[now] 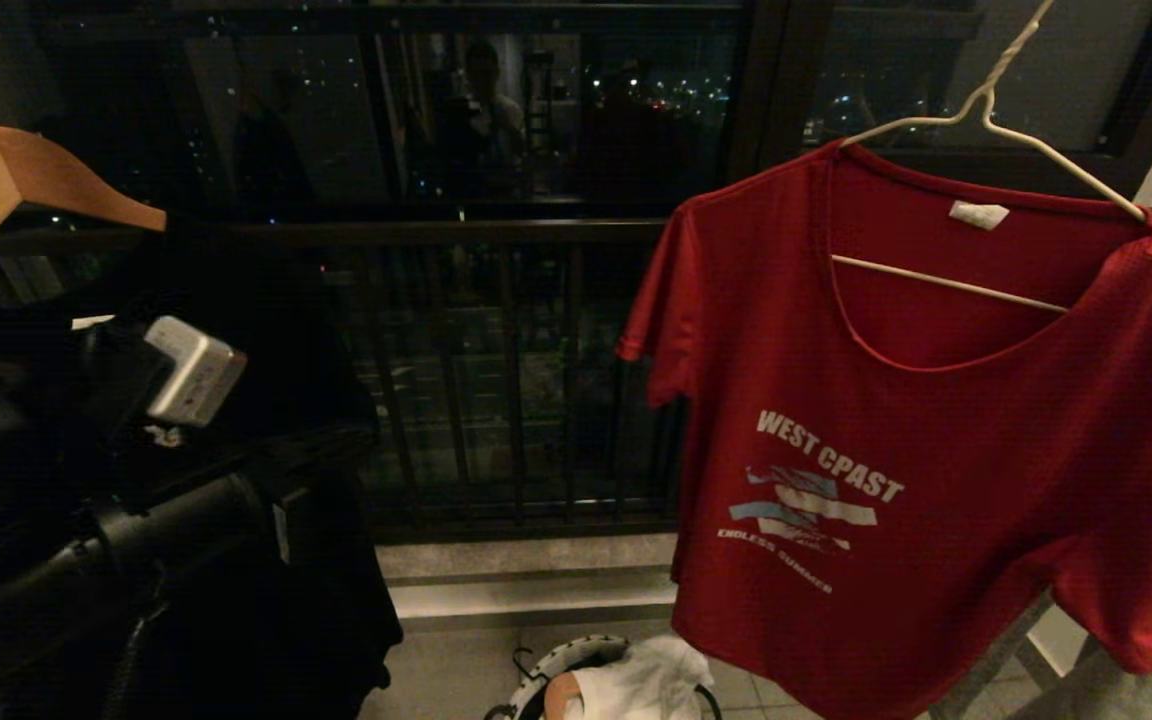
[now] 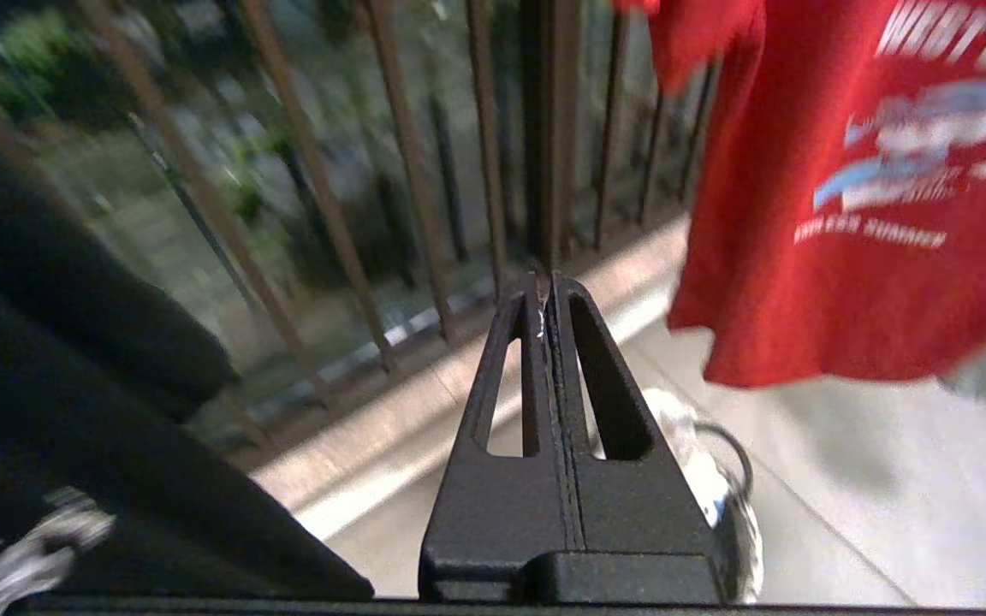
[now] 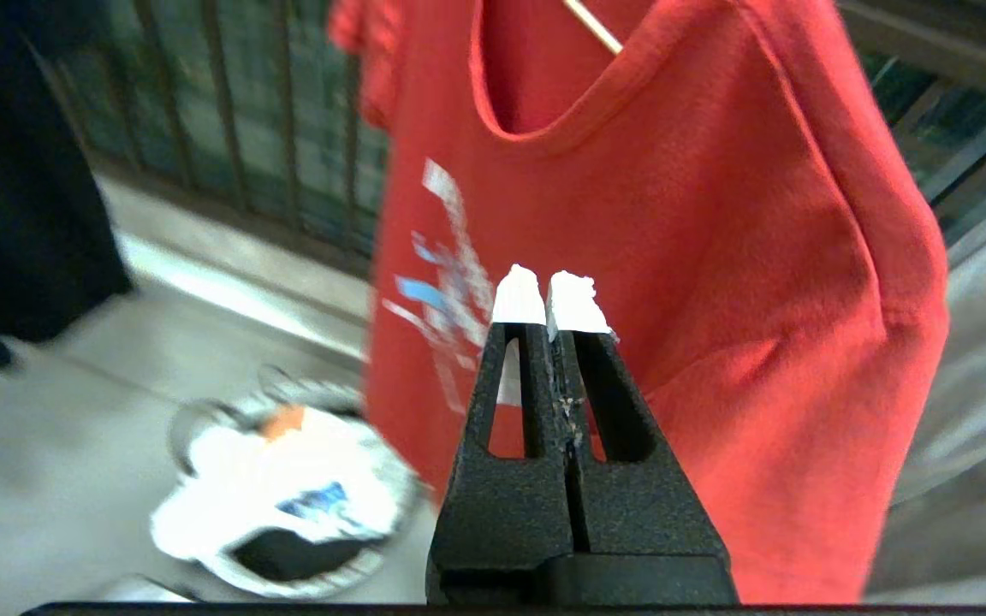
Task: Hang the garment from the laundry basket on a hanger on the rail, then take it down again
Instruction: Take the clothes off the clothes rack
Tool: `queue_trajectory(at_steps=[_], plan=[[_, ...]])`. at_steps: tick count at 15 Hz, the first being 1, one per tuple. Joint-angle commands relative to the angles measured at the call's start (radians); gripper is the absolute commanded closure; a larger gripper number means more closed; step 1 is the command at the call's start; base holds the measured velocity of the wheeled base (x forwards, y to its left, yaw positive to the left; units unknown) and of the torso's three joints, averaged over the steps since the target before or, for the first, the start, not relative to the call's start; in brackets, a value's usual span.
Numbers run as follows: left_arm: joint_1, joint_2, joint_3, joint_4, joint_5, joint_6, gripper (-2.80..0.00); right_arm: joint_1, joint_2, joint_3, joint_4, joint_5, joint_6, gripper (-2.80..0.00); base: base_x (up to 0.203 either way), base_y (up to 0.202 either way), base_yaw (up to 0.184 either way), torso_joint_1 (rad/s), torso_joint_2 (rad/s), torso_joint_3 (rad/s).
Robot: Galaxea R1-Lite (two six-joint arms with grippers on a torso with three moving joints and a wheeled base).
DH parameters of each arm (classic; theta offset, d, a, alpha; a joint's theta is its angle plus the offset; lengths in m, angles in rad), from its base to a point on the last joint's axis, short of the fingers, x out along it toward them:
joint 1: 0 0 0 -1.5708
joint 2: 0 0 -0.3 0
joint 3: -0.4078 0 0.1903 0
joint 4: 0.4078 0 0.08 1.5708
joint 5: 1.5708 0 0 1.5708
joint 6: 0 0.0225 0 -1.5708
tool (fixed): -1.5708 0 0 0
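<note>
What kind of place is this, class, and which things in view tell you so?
Probably a home balcony or laundry corner by night. A red T-shirt hangs on a white wire hanger, a dark metal railing stands before city lights, and a laundry basket sits on the tiled floor.

The left gripper has matte black triangular fingers with slotted cut-outs. The right gripper matches it, with white-capped fingertips.
</note>
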Motion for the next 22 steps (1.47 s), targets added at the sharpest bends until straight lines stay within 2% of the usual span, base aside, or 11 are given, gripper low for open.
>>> queue_trajectory(at_steps=[1,3,5,7,9,10,12,13,16,18,22], plan=[[0.006,-0.171,0.016,0.031,0.012,0.002,0.0,0.0,-0.051,0.0,0.009,0.013,0.067,0.0,0.0,0.0,0.0,0.0,0.0,0.0],[0.008,-0.315,0.024,0.121,0.043,0.0,0.0,0.0,-0.111,0.0,0.038,0.047,0.111,0.0,0.0,0.0,0.0,0.0,0.0,0.0],[0.024,-0.456,0.025,0.23,0.079,-0.003,0.0,0.0,-0.162,-0.014,0.111,0.189,0.128,0.0,0.0,0.0,0.0,0.0,0.0,0.0],[0.139,-0.544,0.025,0.315,0.099,-0.028,0.0,0.001,-0.143,-0.084,0.219,0.331,0.143,0.0,0.0,0.0,0.0,0.0,0.0,0.0],[0.239,-0.63,0.03,0.353,0.105,-0.081,0.0,0.004,-0.051,-0.152,0.272,0.413,0.181,0.0,0.0,0.0,0.0,0.0,0.0,0.0],[0.268,-0.675,0.039,0.38,0.106,-0.09,0.0,0.019,-0.002,-0.207,0.291,0.453,0.233,0.0,0.0,0.0,0.0,0.0,0.0,0.0],[0.289,-0.78,0.05,0.482,0.107,-0.092,0.0,0.127,0.047,-0.281,0.31,0.53,0.372,0.0,0.0,0.0,0.0,0.0,0.0,0.0],[0.294,-0.833,0.052,0.55,0.107,-0.091,0.0,0.178,0.043,-0.292,0.314,0.557,0.401,0.0,0.0,0.0,0.0,0.0,0.0,0.0],[0.299,-0.939,0.065,0.644,0.11,-0.091,0.0,0.263,-0.056,-0.279,0.322,0.583,0.423,0.0,0.0,0.0,0.0,0.0,0.0,0.0],[0.304,-0.991,0.074,0.66,0.113,-0.089,0.0,0.268,-0.145,-0.228,0.337,0.577,0.43,0.0,0.0,0.0,0.0,0.0,0.0,0.0],[0.316,-1.121,0.088,0.785,0.112,-0.088,0.0,0.275,-0.343,-0.088,0.358,0.567,0.434,0.0,0.0,0.0,0.0,0.0,0.0,0.0]])
